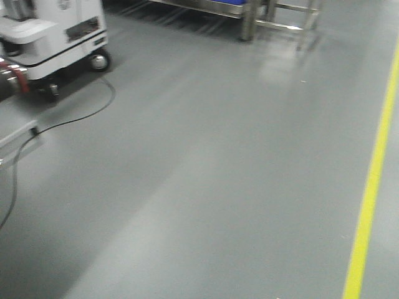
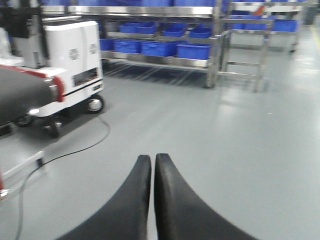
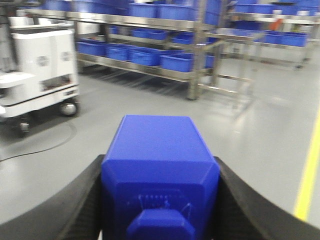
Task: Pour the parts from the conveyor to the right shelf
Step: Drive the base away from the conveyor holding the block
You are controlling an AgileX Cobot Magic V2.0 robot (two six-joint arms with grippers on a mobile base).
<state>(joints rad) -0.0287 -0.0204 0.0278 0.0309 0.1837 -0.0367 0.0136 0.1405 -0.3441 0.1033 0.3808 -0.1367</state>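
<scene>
My right gripper (image 3: 160, 200) is shut on a blue plastic parts bin (image 3: 157, 155), held between both black fingers above the grey floor; its inside is hidden. My left gripper (image 2: 152, 162) is shut and empty, pointing over the floor. The conveyor's dark belt with a red end (image 2: 22, 92) shows at the left of the left wrist view and at the left edge of the front view (image 1: 12, 78). A steel shelf rack with several blue bins (image 3: 150, 55) stands ahead in the right wrist view and also in the left wrist view (image 2: 160, 45).
A white wheeled machine (image 1: 56, 34) stands at the left, with a black cable (image 1: 75, 118) trailing across the floor. A steel frame table (image 2: 247, 40) stands right of the rack. A yellow floor line (image 1: 374, 180) runs along the right.
</scene>
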